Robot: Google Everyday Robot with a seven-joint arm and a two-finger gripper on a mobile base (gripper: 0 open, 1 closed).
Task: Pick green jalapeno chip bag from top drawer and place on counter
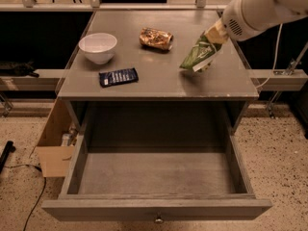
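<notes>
The green jalapeno chip bag (201,53) hangs tilted over the right side of the counter (159,81), its lower corner just above or on the surface. My gripper (217,32) comes in from the upper right on the white arm and is shut on the bag's top end. The top drawer (156,208) is pulled fully out toward the front, and its inside is bare.
On the counter stand a white bowl (98,46) at the left, a brown-gold can (156,38) at the back middle and a dark blue flat packet (118,76) at the front left. A cardboard box (54,146) sits on the floor left of the drawer.
</notes>
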